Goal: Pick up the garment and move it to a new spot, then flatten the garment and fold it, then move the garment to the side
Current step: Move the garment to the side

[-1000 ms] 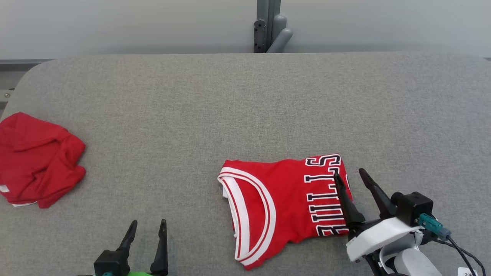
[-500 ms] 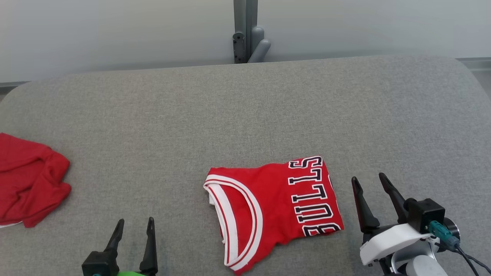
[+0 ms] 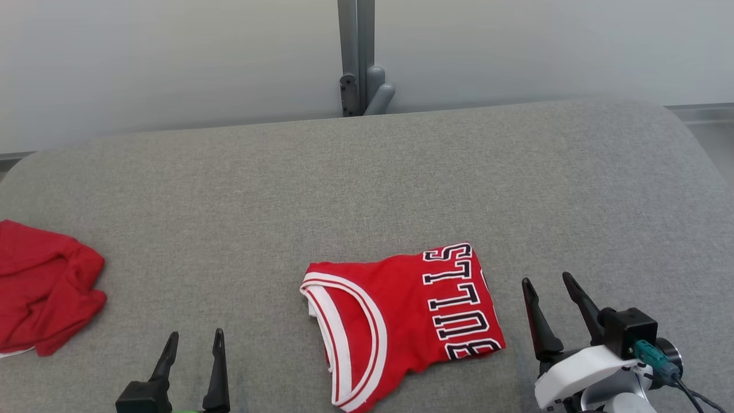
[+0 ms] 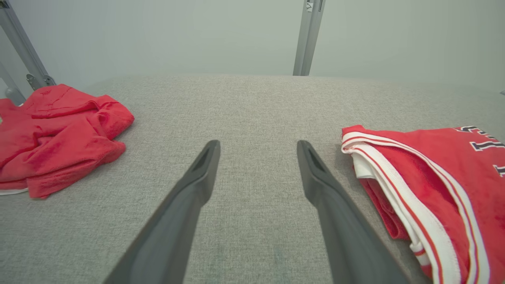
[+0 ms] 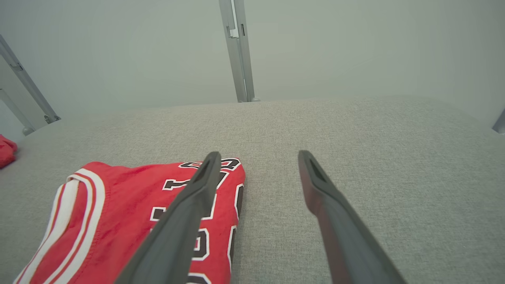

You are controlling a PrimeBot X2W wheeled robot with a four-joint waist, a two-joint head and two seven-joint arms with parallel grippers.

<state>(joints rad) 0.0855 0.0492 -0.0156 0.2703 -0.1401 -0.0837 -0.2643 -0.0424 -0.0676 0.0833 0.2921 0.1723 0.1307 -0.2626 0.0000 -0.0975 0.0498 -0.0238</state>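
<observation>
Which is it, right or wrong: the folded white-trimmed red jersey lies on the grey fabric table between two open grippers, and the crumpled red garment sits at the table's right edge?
Wrong: the head view shows the crumpled red garment at the left edge of the grey fabric table, not right.

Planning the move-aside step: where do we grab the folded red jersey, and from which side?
Probably the lettered edge of the folded jersey, coming from the robot's right with the open right gripper beside it. That edge lies straight and flat; the white-trimmed end opposite gapes in loose layers.

red cloth (image 3: 40, 287) cut by left edge, jersey (image 4: 438, 165) cut at right
</observation>
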